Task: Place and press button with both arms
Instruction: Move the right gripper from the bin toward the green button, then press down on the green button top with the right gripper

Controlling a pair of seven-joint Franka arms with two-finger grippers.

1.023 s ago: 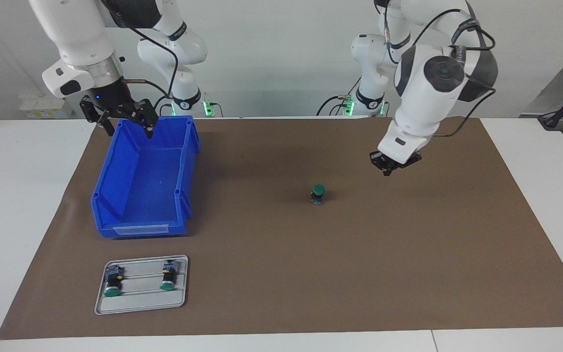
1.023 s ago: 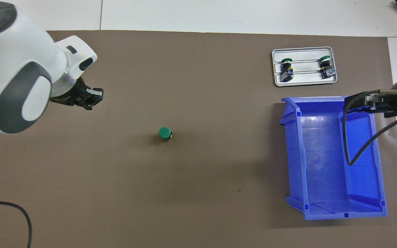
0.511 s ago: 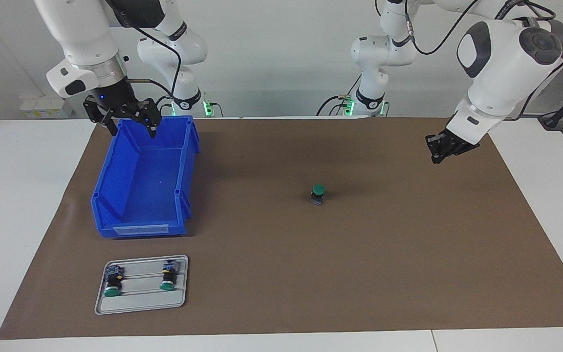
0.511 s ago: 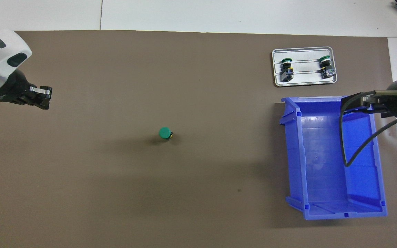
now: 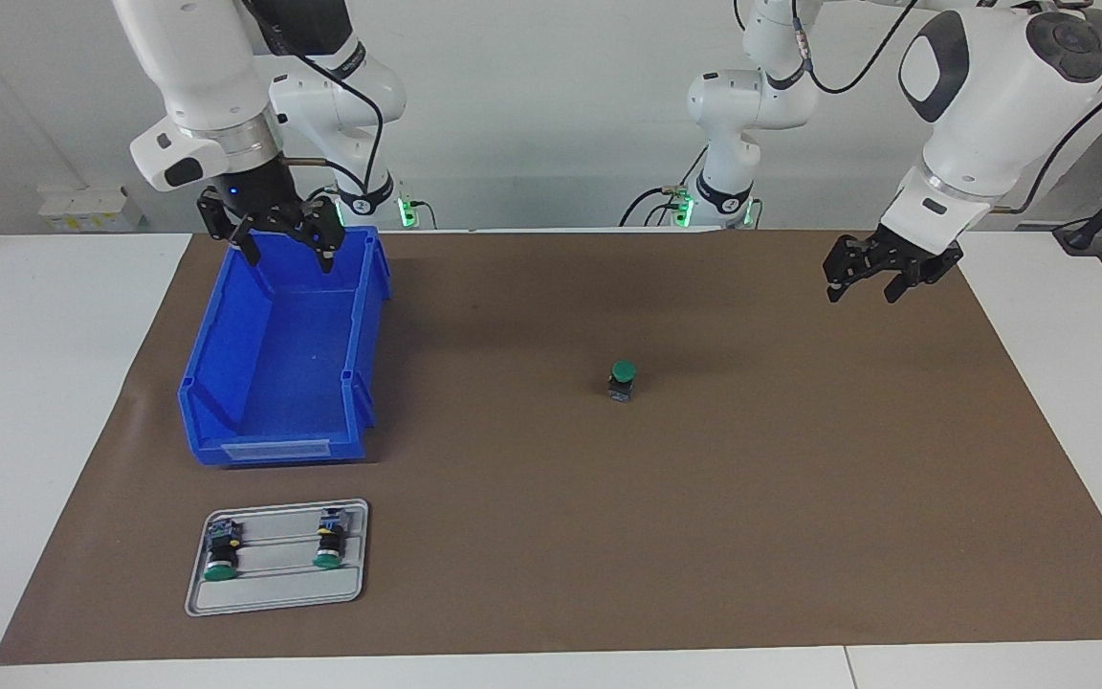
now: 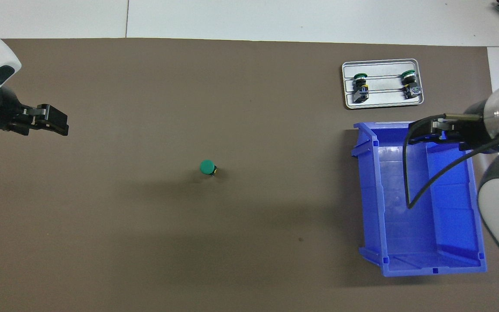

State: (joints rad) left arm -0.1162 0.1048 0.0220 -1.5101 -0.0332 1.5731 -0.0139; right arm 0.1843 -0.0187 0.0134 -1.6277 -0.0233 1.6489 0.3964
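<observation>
A: Where's the button (image 5: 622, 379)?

B: Upright on the brown mat (image 5: 800, 498), green cap up, about mid-worktop, nearer the robots' edge than the edge away from them. Nothing touches it.

A: Left gripper (image 5: 862, 281)?

B: Up in the air over the mat near the left arm's end of the worktop, well apart from the button. Fingers (image 5: 892, 290) spread apart, holding nothing. In the overhead view it shows too (image 6: 54, 124), at the mat's edge on that end.

A: Right gripper (image 5: 283, 244)?

B: Hanging over the blue bin (image 5: 216, 402), at the bin's end farthest from the robots. Fingers (image 5: 325, 256) wide apart, empty. Overhead view mostly shows the wrist and cable there, the fingers are partly hidden.

A: Bin contents?

B: Looks empty, open top. It sits on the mat toward the right arm's end of the worktop.

A: Other stuff?

B: A grey tray (image 5: 274, 601), on the mat by the corner at the right arm's end, farther from the robots than the bin. Two more buttons (image 5: 219, 556) lying on their sides in it, side by side, green caps pointing away from the robots.
</observation>
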